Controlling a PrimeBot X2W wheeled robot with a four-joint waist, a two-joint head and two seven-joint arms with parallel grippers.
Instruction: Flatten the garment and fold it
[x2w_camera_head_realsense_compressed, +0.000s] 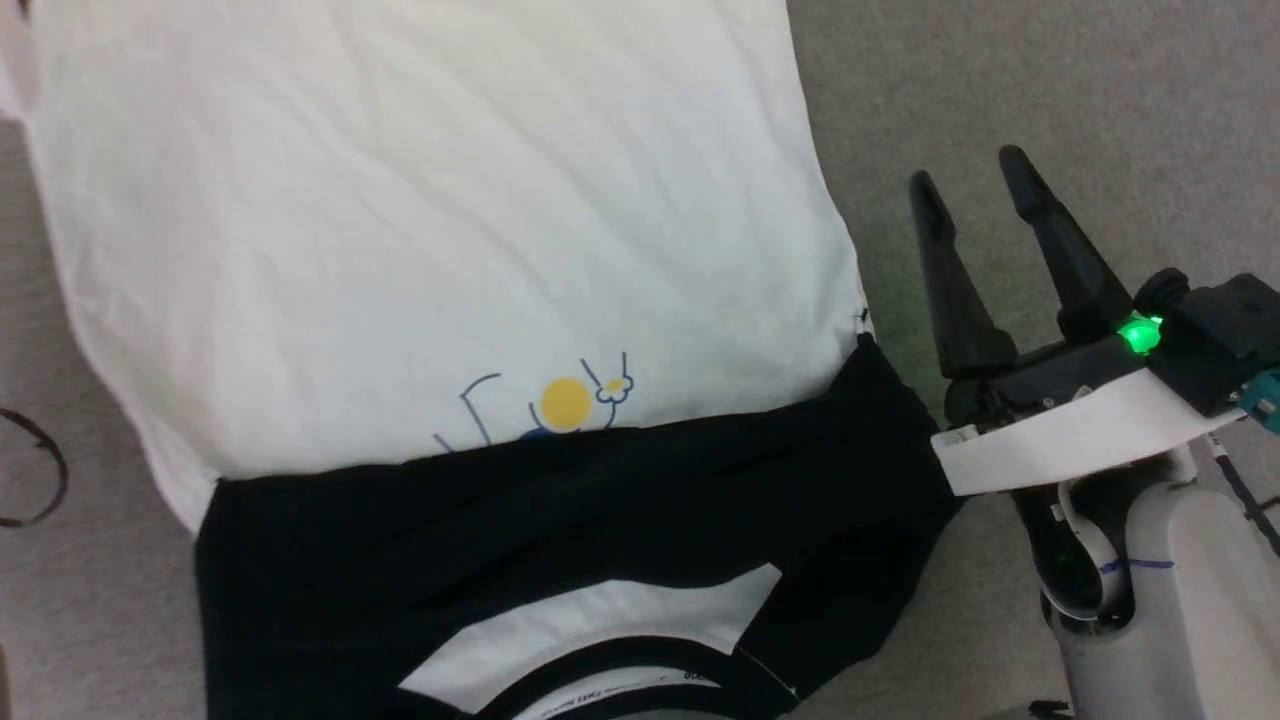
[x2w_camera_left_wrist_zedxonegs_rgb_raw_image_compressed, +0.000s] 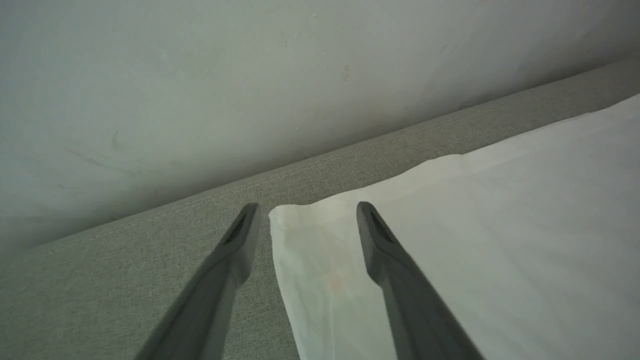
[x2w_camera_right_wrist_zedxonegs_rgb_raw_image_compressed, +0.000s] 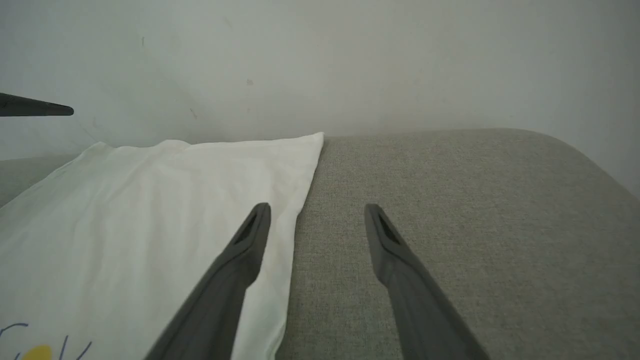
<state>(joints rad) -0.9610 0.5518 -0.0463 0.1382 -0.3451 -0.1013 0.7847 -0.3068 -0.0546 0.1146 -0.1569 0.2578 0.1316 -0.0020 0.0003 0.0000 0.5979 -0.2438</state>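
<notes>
Mid-fold: garment (x2w_camera_head_realsense_compressed: 430, 220) laid flat on the grey upholstered surface (x2w_camera_head_realsense_compressed: 1050, 80), both grippers open and empty.
I read this as between folds. The white body is smoothed out and the black sleeves lie crossed over the chest near the collar, so the body fold looks next. My right gripper (x2w_camera_head_realsense_compressed: 970, 172) hovers spread just beside the shirt's side edge, near the sleeve seam. My left gripper (x2w_camera_left_wrist_zedxonegs_rgb_raw_image_compressed: 308, 207) is spread too, straddling a white corner with one finger over the cloth and one over the surface. The next move needs both pinching the edge cleanly, catching both layers. The hem and collar are cut off in the head view, a sleeve half covers the chest graphic, and the neck tape is unreadable.
</notes>
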